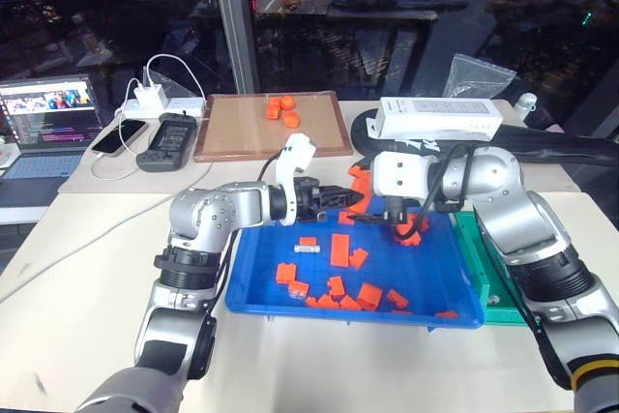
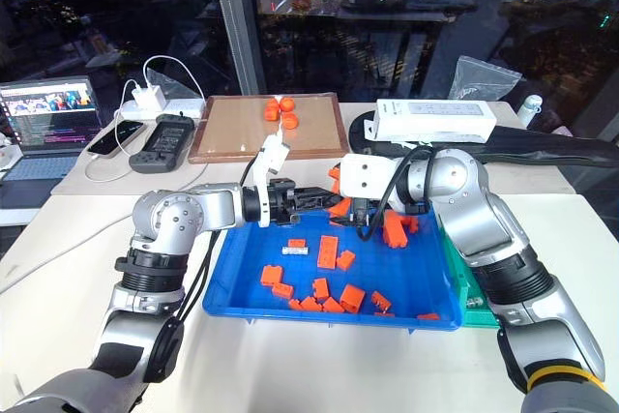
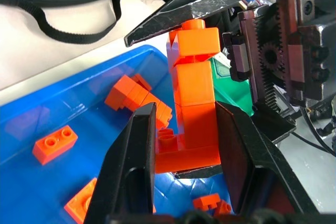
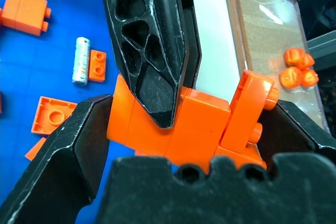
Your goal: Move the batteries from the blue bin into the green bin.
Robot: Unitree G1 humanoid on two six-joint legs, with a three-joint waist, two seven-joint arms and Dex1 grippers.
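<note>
Two claws on one orange brick cluster [image 4: 189,124] | left claw [image 3: 184,145] clamped | right claw [image 4: 189,129] clamped | no legible writing

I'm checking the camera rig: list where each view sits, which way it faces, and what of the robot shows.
Left eye view: head, facing forward-down on the blue bin; both arms, left gripper and right gripper meeting.
Right eye view: its stereo twin; same scene.
Left wrist view: along the left fingers, shut on an orange brick cluster, toward the green bin.
Right wrist view: past the right gripper, over that cluster, toward a battery and the wooden-framed board.
Shared: both wrist views show the cluster.
</note>
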